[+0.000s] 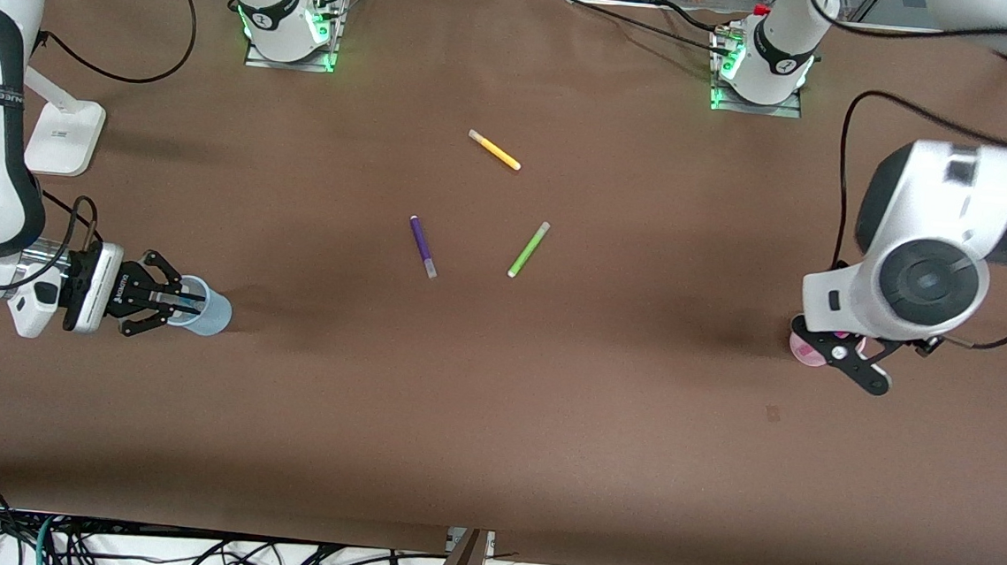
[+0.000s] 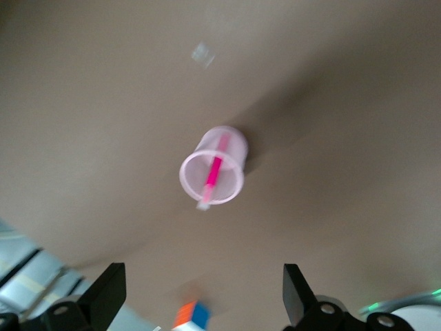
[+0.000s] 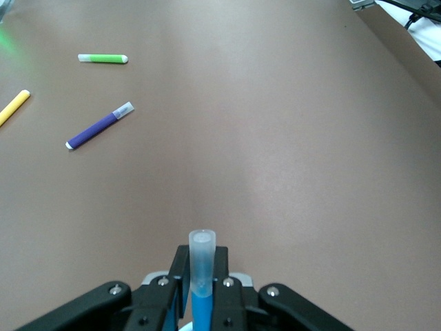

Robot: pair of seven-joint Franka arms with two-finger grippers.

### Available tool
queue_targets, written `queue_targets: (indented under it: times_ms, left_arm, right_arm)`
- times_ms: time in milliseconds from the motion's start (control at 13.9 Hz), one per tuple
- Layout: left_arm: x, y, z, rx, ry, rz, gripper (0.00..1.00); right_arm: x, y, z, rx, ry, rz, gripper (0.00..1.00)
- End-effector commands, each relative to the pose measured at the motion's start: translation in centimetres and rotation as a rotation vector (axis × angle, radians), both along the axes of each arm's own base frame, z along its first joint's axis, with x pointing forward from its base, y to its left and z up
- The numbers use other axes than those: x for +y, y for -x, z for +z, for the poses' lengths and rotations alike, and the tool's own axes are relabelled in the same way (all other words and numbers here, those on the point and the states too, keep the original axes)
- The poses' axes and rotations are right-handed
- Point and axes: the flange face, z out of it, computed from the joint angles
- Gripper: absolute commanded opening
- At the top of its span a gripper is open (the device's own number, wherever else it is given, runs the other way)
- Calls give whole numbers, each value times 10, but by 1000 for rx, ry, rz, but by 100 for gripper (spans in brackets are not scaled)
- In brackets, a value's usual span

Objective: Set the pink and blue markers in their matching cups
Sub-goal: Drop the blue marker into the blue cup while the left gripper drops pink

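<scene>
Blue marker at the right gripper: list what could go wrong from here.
1. The right gripper is shut on the blue marker over the blue cup; pulling away before letting go could tip the light cup.
2. The pink marker leans in the pink cup, cap past the rim; the open left gripper high above could knock it over if it came down.

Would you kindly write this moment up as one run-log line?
left gripper: open over pink cup, pink marker inside | right gripper: shut on blue marker at blue cup | purple pen: on table
</scene>
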Motion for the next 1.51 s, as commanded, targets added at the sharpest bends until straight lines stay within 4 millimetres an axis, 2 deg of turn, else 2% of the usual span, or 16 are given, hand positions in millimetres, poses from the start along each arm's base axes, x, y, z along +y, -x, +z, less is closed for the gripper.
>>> queue_targets:
  times_ms: [0,216,360,576,719,935,1007,1151,1295,1439]
  left_arm:
    - [26,11,67,-162,225,245,100]
    - [44,27,110,-244,285,337,100]
    - [42,45,123,-300,279,406,100]
    - [35,74,111,-301,263,401,100]
    - [33,91,101,-315,257,391,100]
    - [24,99,104,-294,251,377,100]
    - [25,98,106,-297,252,373,100]
    - [31,98,109,-291,285,395,100]
    - [39,98,109,-281,293,417,100]
    - [48,98,109,-283,291,431,100]
  right_arm:
    - [-4,2,3,-5,-45,-4,99]
    - [-7,1,9,20,-68,-54,100]
    - [-12,-2,18,40,-68,-100,100]
    - [-6,-16,64,146,-65,-188,100]
    - [-3,-19,83,235,-31,-262,100]
    - [3,-20,119,340,71,-380,100]
    - [6,-17,137,360,110,-435,100]
    - [8,-8,159,402,254,-539,100]
    - [20,9,185,446,365,-666,100]
    - [43,30,210,482,493,-826,100]
